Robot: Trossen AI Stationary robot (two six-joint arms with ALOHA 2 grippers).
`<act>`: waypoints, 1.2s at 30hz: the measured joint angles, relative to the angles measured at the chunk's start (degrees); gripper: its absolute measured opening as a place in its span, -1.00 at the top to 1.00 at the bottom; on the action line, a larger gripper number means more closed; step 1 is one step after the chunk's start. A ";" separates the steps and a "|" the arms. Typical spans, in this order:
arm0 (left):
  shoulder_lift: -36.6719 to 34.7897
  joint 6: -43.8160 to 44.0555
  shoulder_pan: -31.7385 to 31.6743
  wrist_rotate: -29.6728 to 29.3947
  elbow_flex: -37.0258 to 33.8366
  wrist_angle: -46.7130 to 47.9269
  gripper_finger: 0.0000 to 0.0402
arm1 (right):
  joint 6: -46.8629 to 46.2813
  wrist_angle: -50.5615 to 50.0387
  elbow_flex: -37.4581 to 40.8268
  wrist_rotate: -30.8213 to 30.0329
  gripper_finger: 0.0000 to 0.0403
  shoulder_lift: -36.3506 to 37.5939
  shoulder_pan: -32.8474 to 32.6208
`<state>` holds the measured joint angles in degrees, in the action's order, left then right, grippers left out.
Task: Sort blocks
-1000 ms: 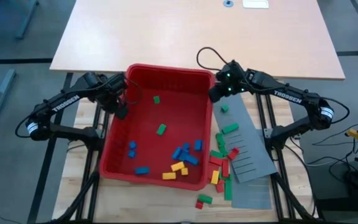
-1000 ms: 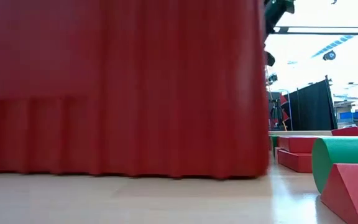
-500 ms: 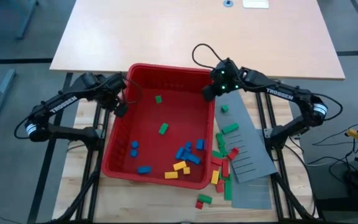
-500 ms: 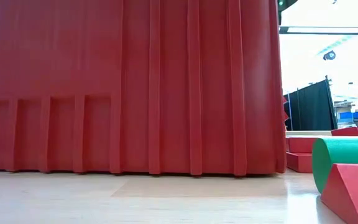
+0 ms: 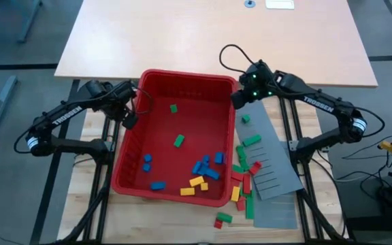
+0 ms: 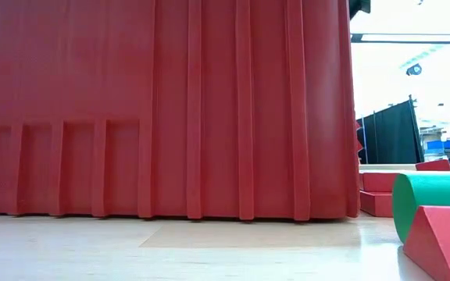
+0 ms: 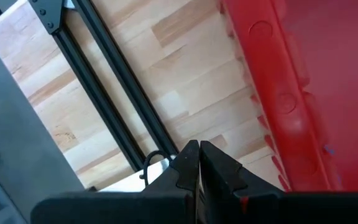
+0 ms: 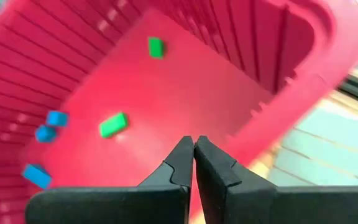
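- Nearest you, on the front strip of the table (image 5: pixel 148 221), a red and a green stray of the blocks (image 5: pixel 222 219) lie just outside the red bin (image 5: pixel 129 153), untouched across the last second.
- One step in, the front of the bin floor carries your blue and yellow clusters; beside the bin's right wall, red, green and yellow blocks lie piled on and against the grey slotted panel (image 5: pixel 278 177). Of these, only the clusters have shifted, slightly right with the bin.
- Mid-bin, two green blocks sit well apart from the rest, one near the centre, one nearer the back wall. The right wrist view shows both below its fingers.
- At the back right corner, your right gripper (image 5: pixel 239 100) has pulled back only slightly: half a second ago it reached over the bin rim, and it still does. Its fingers are pressed together and carry nothing.
- At the back left, your left gripper (image 5: pixel 131 120) sits just beside the bin's left wall, barely moved, fingers closed and empty.
- The bin swung a little a second ago and has since settled still slightly askew, as the high view shows.
- My reading: the bin was nudged, no block was lifted, and the sorting has not advanced. You will need to spread a gripper's fingers before any pick.
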<state>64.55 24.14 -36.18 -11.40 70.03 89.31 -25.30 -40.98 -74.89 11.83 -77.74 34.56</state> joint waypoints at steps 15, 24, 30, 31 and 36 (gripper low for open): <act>-2.39 1.15 -0.02 -0.17 -0.07 0.71 1.00 | 1.43 -7.55 0.03 -4.62 1.00 1.29 1.18; -3.08 1.76 -0.02 0.64 -1.99 0.68 1.00 | 1.71 -10.33 0.07 -6.26 1.00 -0.40 1.10; -3.87 2.04 -0.02 3.37 -6.67 0.71 1.00 | 1.60 -8.10 0.10 -5.88 1.00 -3.07 1.10; -4.17 2.16 -0.02 3.56 -7.39 0.71 1.00 | 1.51 -7.38 0.13 -5.79 1.00 -3.48 1.10; -6.23 3.23 -0.02 4.95 -9.39 0.72 1.00 | 0.53 -1.02 0.13 -4.40 1.00 -5.84 1.16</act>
<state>58.33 27.37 -36.21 -6.45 60.64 90.03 -24.77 -42.00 -74.76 7.43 -83.58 35.72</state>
